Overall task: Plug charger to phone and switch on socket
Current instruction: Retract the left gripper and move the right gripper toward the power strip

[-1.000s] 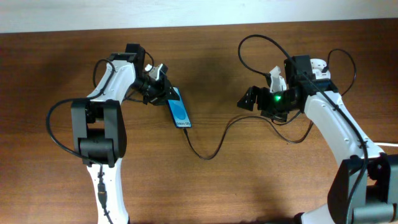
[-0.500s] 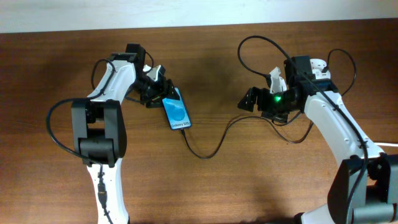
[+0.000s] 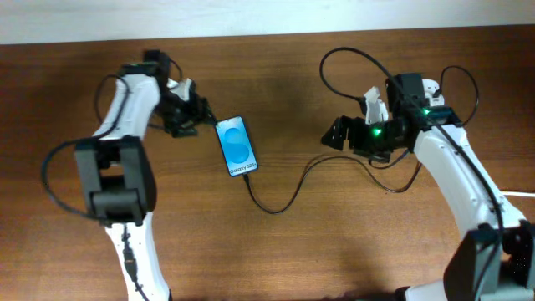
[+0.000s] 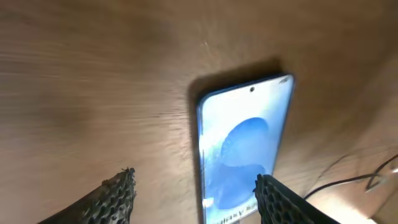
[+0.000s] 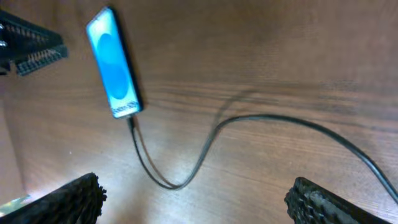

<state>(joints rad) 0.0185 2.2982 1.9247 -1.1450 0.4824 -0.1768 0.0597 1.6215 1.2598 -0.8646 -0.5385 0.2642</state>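
Observation:
The phone (image 3: 235, 146) lies flat on the wooden table with its blue screen up; it also shows in the left wrist view (image 4: 244, 146) and the right wrist view (image 5: 113, 62). The thin black charger cable (image 3: 284, 201) meets the phone's lower end and curves right toward the right arm; it also shows in the right wrist view (image 5: 211, 137). My left gripper (image 3: 188, 113) is open and empty just left of the phone, and its fingers (image 4: 194, 177) frame the phone's lower part. My right gripper (image 3: 344, 138) is open and empty above the cable (image 5: 196, 190). The socket is partly in view behind the right arm.
Black cable loops (image 3: 351, 63) arch behind the right arm. A thin white cord (image 3: 520, 194) shows at the right edge. The table's far edge meets a white wall (image 3: 267, 17).
My left gripper has let go of the phone and drawn back to the left. The phone went from tilted on its edge to flat, screen up. The right arm barely moved.

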